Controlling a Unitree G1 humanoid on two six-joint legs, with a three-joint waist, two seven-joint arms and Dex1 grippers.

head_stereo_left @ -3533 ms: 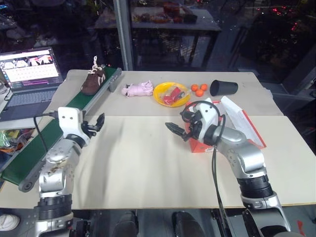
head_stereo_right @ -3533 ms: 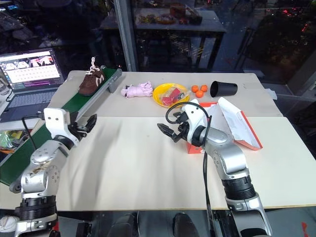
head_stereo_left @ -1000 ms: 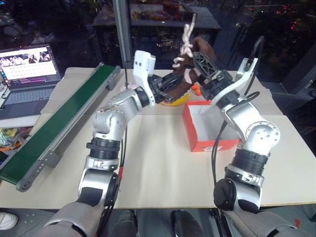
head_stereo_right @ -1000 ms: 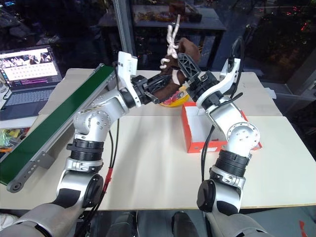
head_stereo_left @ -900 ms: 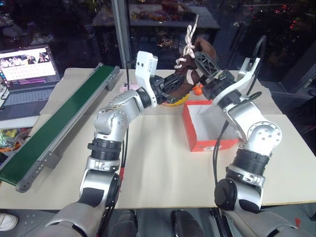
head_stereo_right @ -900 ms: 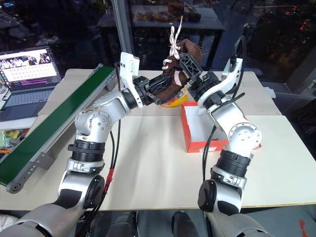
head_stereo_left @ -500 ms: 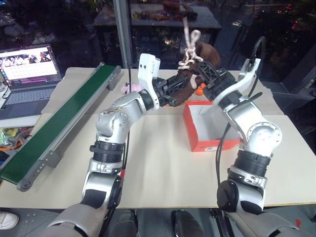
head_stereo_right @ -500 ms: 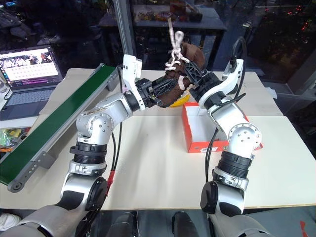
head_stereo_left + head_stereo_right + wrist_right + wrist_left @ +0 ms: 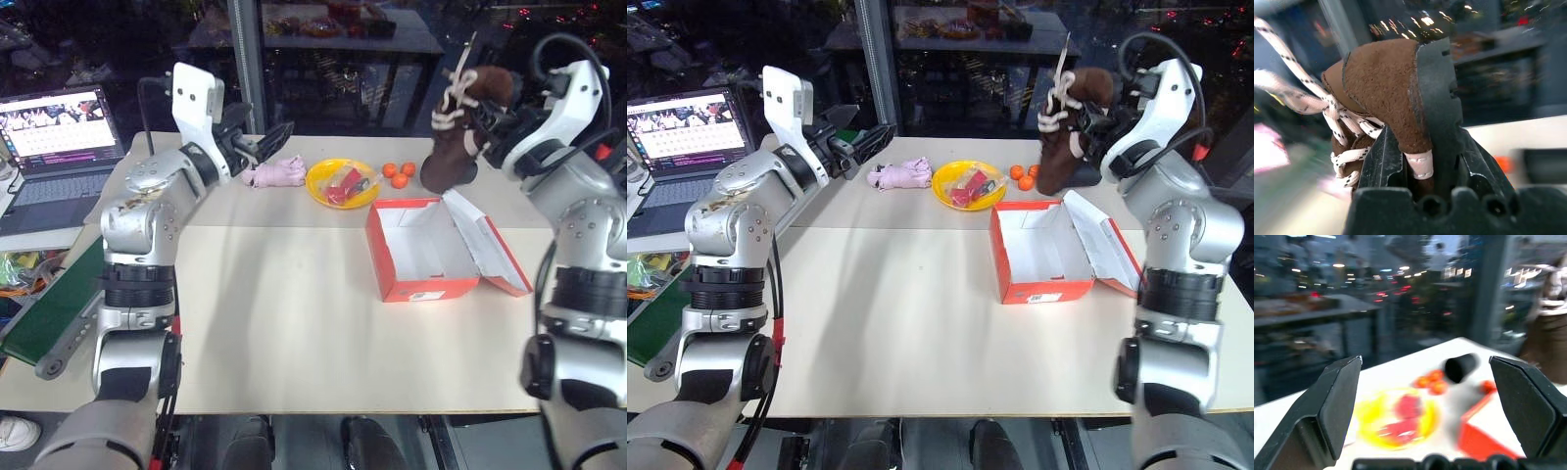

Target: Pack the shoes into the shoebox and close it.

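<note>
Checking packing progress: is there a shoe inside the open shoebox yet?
No, the shoebox shows only its bare white inside, while the right gripper holds the shoe above the table.

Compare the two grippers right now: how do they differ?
The left gripper is open and empty; the right gripper is shut on the brown shoe. The left is raised near the pink bundle; the right hangs beyond the open shoebox. Both are up off the table.

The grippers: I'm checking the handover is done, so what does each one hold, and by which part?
The right gripper holds a brown shoe by its middle. The left gripper is open and holds nothing.
</note>
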